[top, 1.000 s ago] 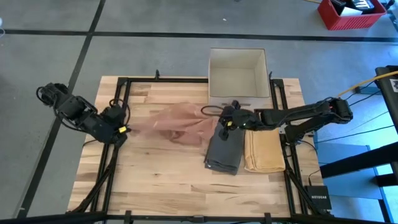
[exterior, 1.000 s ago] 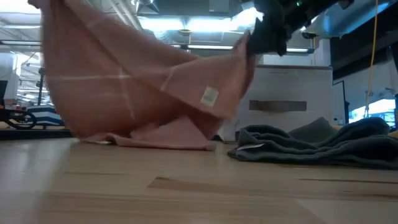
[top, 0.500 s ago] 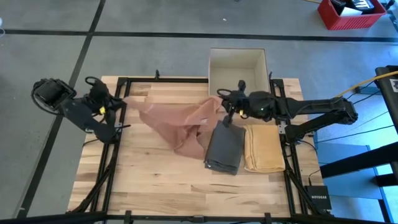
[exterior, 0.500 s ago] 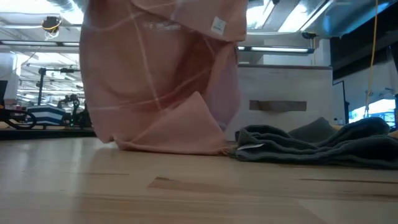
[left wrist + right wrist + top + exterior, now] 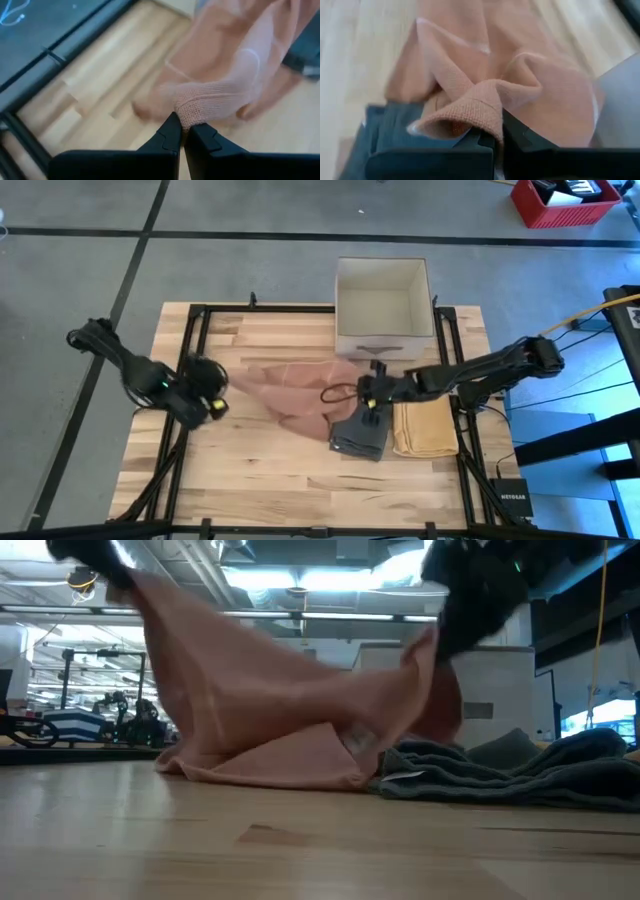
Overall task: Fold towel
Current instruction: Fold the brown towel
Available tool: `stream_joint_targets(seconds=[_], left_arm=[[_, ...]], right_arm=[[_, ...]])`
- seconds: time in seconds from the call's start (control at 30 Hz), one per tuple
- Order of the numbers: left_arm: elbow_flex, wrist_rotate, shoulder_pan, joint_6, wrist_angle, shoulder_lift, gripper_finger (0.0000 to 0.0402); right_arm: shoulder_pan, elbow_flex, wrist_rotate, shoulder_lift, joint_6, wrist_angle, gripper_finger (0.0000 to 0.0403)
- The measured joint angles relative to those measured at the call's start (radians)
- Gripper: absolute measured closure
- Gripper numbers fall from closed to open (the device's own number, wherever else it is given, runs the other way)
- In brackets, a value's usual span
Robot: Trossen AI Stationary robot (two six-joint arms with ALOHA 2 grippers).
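A pink towel (image 5: pixel 295 388) hangs between my two grippers over the middle of the wooden table (image 5: pixel 260 480). Its sagging lower fold (image 5: pixel 270 765) rests on the tabletop. My left gripper (image 5: pixel 214 406) is shut on the towel's left end. My right gripper (image 5: pixel 368 394) is shut on its right end, just above a folded dark grey towel (image 5: pixel 360 435). In the low view the cloth rises from the table to both held ends, the left end (image 5: pixel 120 575) higher than the right end (image 5: pixel 430 650). My left gripper pinches a bunched corner of the pink towel (image 5: pixel 195 106) between its two fingers (image 5: pixel 167 136), slanting down from the table's left. The cloth runs away from the fingers down to the table, fairly taut near the hold. The corner is lifted clear. My right gripper pinches a folded-over edge at the towel's right end (image 5: pixel 482 111) between its two fingers (image 5: pixel 517 134), slanting down from the table's right. Several layers seem gathered there. That end is lifted, above the dark grey towel, and the cloth sags away toward the table.
A folded yellow towel (image 5: pixel 424 426) lies beside the dark grey one at the right. A white open box (image 5: pixel 383 305) stands at the far edge. Black frame rails (image 5: pixel 190 340) run along the table's sides. Bare wood lies toward the near edge.
Both grippers swung up and toward the far edge with the towel, lifting most of it off the table, then came back down toward the near edge. The towel's lower part has dropped and spread on the table again. Both stayed shut.
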Motion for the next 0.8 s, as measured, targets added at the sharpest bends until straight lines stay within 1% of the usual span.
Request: stream_joint_targets(seconds=[0.1, 0.17, 0.23, 0.3, 0.37, 0.43, 0.47, 0.5, 0.53, 0.6, 0.7, 0.8], left_arm=[[-0.093, 0.05, 0.0, -0.002, 0.103, 0.036, 0.0396], [-0.116, 0.105, -0.002, -0.001, 0.155, 0.059, 0.0396], [-0.107, 0.171, -0.011, 0.019, 0.189, 0.074, 0.0396], [-0.066, 0.201, -0.025, 0.046, 0.224, 0.072, 0.0396], [-0.024, 0.237, -0.041, 0.063, 0.264, 0.057, 0.0396], [0.005, 0.318, -0.049, 0.103, 0.327, 0.032, 0.0396], [0.012, 0.339, -0.049, 0.139, 0.362, 0.018, 0.0396], [0.012, 0.342, -0.049, 0.164, 0.386, 0.003, 0.0396], [0.012, 0.334, -0.047, 0.186, 0.39, -0.012, 0.0396], [-0.008, 0.274, -0.037, 0.189, 0.378, -0.035, 0.0396], [-0.079, 0.199, -0.016, 0.156, 0.336, -0.042, 0.0396], [-0.178, 0.188, 0.01, 0.122, 0.33, -0.04, 0.0396]], right_arm=[[0.03, -0.079, -0.001, 0.014, 0.013, 0.1, 0.0393], [0.052, -0.079, -0.025, 0.014, 0.027, 0.115, 0.0393], [0.072, -0.052, -0.085, 0.0, 0.034, 0.115, 0.0393], [0.081, -0.008, -0.181, -0.02, 0.06, 0.119, 0.0393], [0.084, 0.037, -0.334, -0.034, 0.133, 0.135, 0.0393], [0.081, 0.071, -0.506, -0.035, 0.231, 0.138, 0.0393], [0.076, 0.076, -0.573, -0.034, 0.244, 0.141, 0.0393], [0.076, 0.075, -0.613, -0.034, 0.248, 0.135, 0.0393], [0.078, 0.068, -0.622, -0.034, 0.246, 0.129, 0.0393], [0.078, 0.03, -0.578, -0.034, 0.241, 0.115, 0.0393], [0.077, -0.065, -0.397, -0.032, 0.225, 0.104, 0.0393], [0.077, -0.155, -0.216, -0.032, 0.187, 0.086, 0.0393]])
